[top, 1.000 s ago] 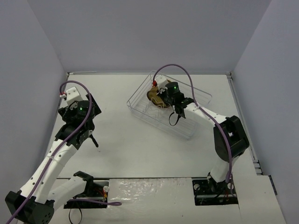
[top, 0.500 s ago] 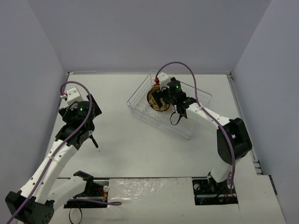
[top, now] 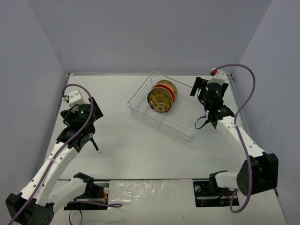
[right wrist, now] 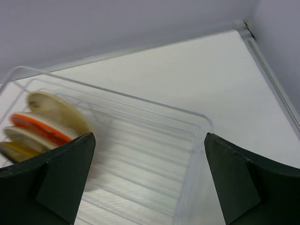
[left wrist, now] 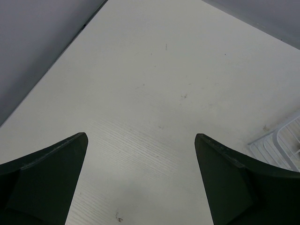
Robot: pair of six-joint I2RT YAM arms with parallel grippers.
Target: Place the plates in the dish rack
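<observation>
The dish rack (top: 183, 118) sat askew toward the far right corner of the counter (top: 140, 154). The plates (top: 162, 96) stood on edge, packed together in its far left part, while its right half held nothing. From above, the nearest face was a dark yellow one with a brown pattern (top: 158, 100), and an orange-red rim (top: 173, 92) showed behind it. The others overlapped too closely to count there.

The right wrist view was blurred. It showed a cream plate (right wrist: 56, 110), the orange-red one (right wrist: 37, 126), another pale edge and a dark yellowish edge. All of these were cut off by the claw's left finger (right wrist: 51, 178). A fifth plate could not be made out.

The right claw (top: 198, 87) hung at the rack's far right end with its jaws spread wide and nothing between them. In its own camera the gap (right wrist: 150, 136) framed the rack's bare wires (right wrist: 154, 154).

The left claw (top: 95, 144) hung near the left edge of the counter, well apart from the rack, and was also wide open and empty (left wrist: 141, 137). Its camera caught only bare counter and a corner of the rack (left wrist: 281, 140) at the right edge of the frame.
</observation>
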